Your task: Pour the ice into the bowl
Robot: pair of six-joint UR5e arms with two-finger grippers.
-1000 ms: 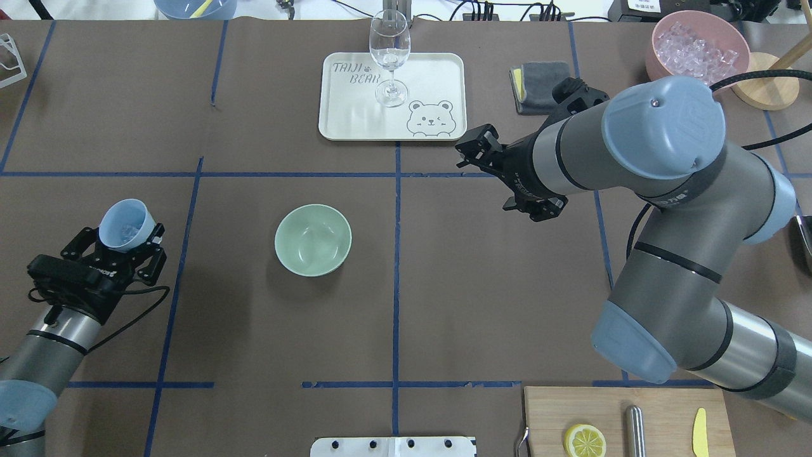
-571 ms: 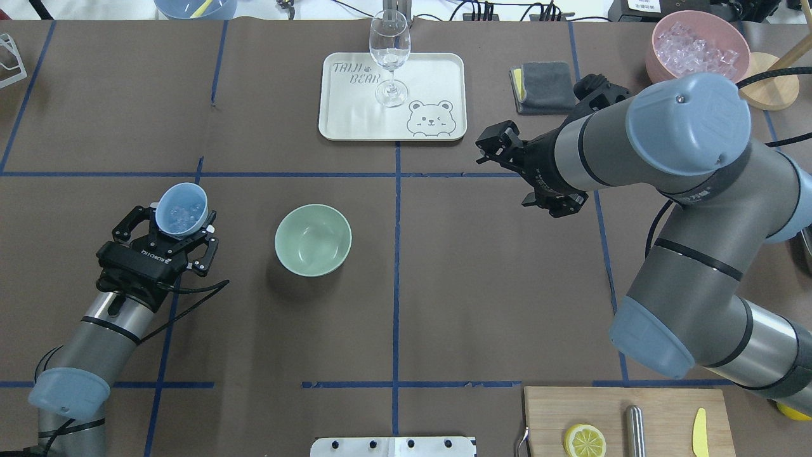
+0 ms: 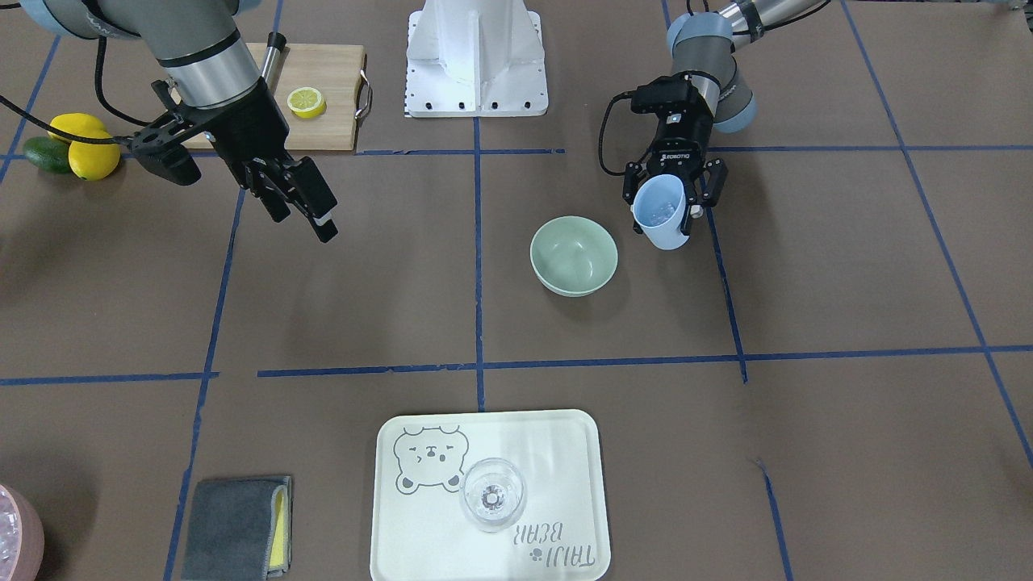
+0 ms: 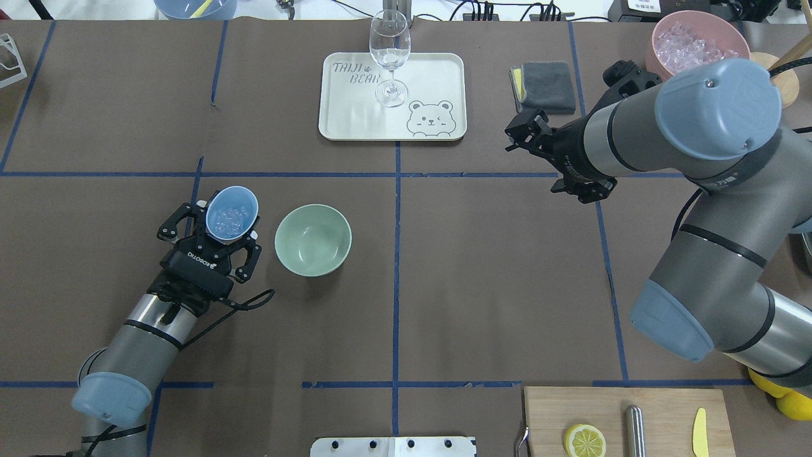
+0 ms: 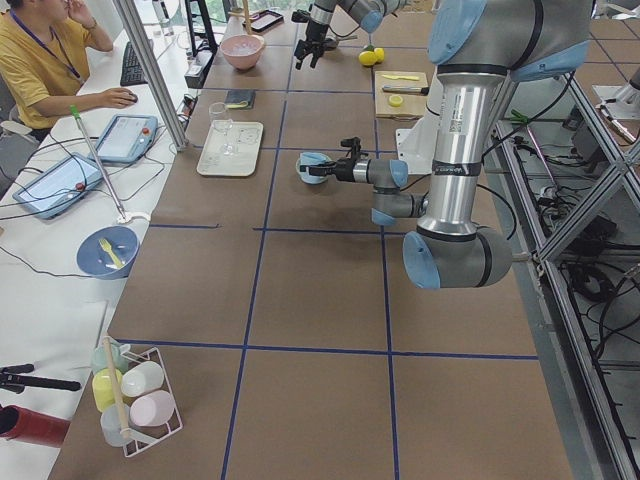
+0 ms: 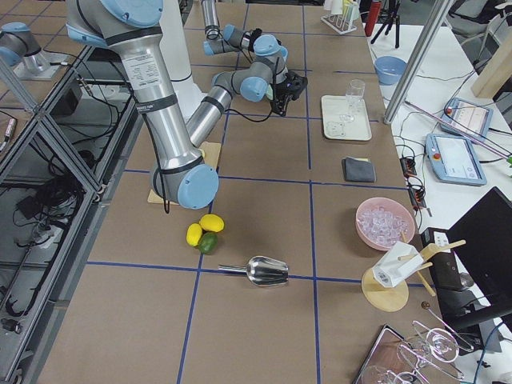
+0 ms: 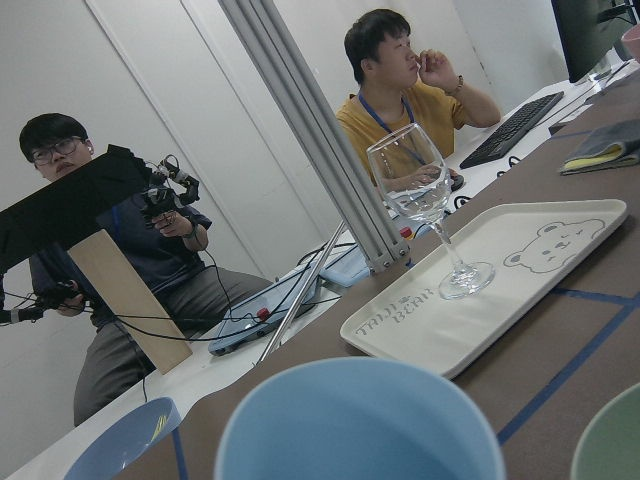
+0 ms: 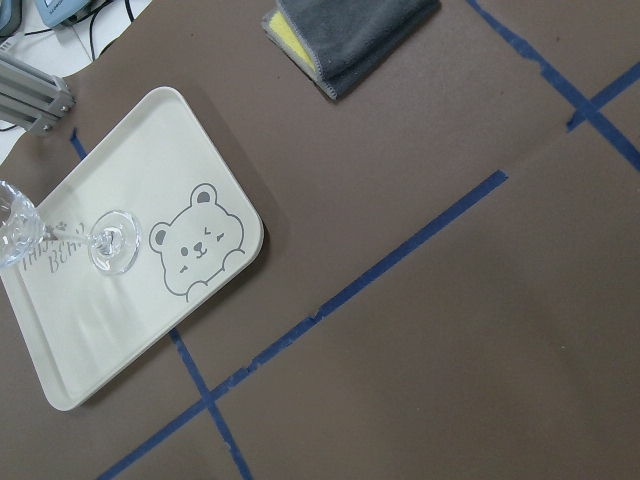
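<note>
**Ice in the blue cup, just short of the bowl's rim**

Ice point(image 4: 229, 218) sits as a small heap of clear cubes inside a blue cup point(image 4: 241, 198), a little left of centre in the overhead view. The left gripper point(image 4: 222, 230) has its jaws clamped on the cup's sides and holds it off the table with its mouth facing up. The bowl point(image 4: 313, 239) stands just right of the cup, pale green with nothing in it. A thin strip of brown table shows between the two rims, so the cup is beside the bowl, not over it.

Bare table surrounds the bowl on every side, crossed only by blue tape lines. The right gripper point(image 3: 303, 218) hangs well apart at the upper left of the front-facing view, jaws parted and holding nothing. At the top of the overhead view, a wine glass point(image 4: 389, 57) stands on the tray point(image 4: 444, 70), well clear of both arms.
</note>
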